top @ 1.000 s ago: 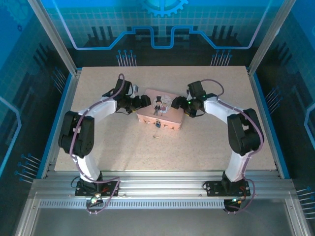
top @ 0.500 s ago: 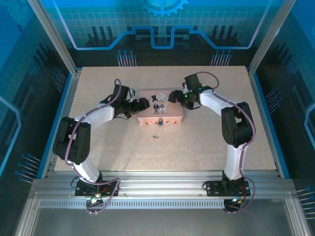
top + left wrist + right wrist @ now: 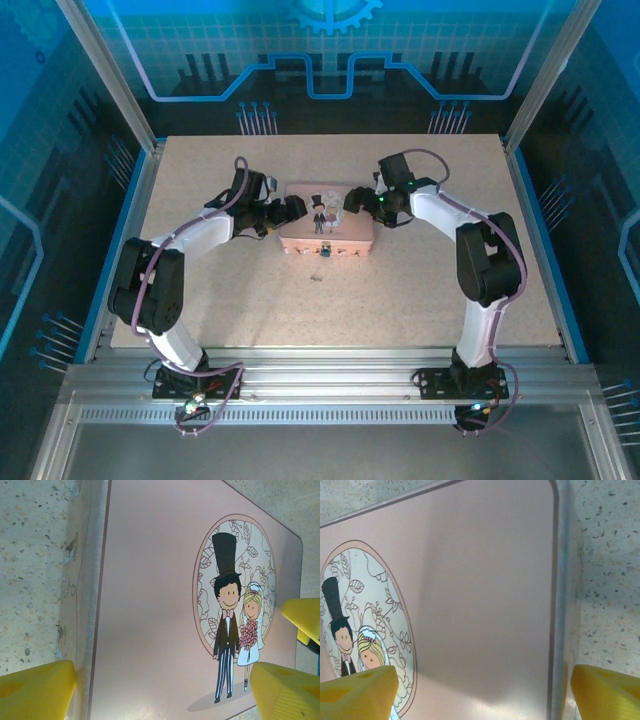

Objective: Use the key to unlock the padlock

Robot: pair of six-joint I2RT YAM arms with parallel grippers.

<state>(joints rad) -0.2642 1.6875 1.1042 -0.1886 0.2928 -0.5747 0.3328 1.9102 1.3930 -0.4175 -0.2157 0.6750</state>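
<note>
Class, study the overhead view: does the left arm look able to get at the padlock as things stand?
Probably yes. The padlock sits on the near wall of the pink tin, facing open table, and the open left gripper hovers at its left end, close by.

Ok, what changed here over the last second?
The pink tin was swung from skewed to square with the table edge. Both arms followed it: left tool and right tool flank its ends, both spread wide. The padlock on its front went along; the tiny key on the table stayed put.
</note>
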